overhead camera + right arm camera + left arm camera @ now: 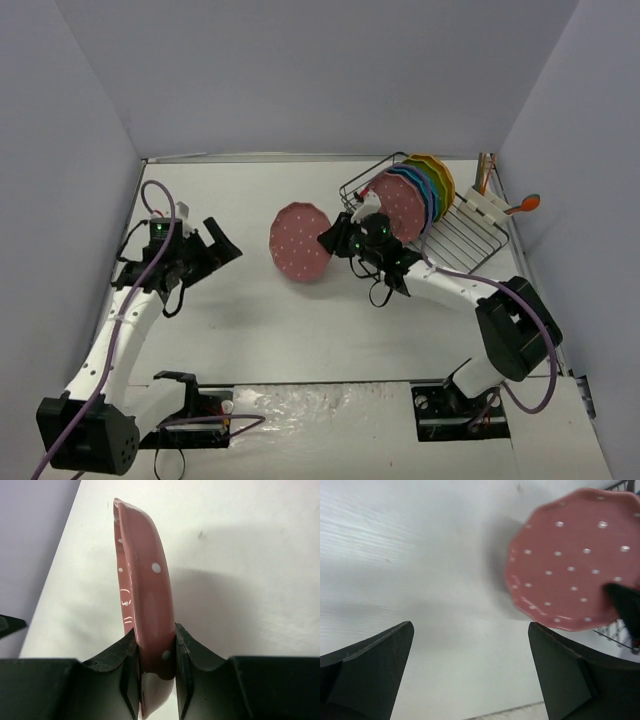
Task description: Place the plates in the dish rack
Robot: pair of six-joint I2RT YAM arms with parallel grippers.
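Tabletop (300, 330) centre: the right gripper (156, 650) clamps the pink plate (300, 243) by its rim, on edge just left of the dish rack (470, 235), presumably for slotting upright; the left gripper (222, 245) is spread wide, empty.

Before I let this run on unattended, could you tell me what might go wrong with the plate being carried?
1. The right tool pinches the pink plate only at its rim, on edge, so the plate may swivel or slip out.
2. The dish rack already holds a row of plates, and the racked pink plate stands nearest. The carried plate could knock it on the way in.
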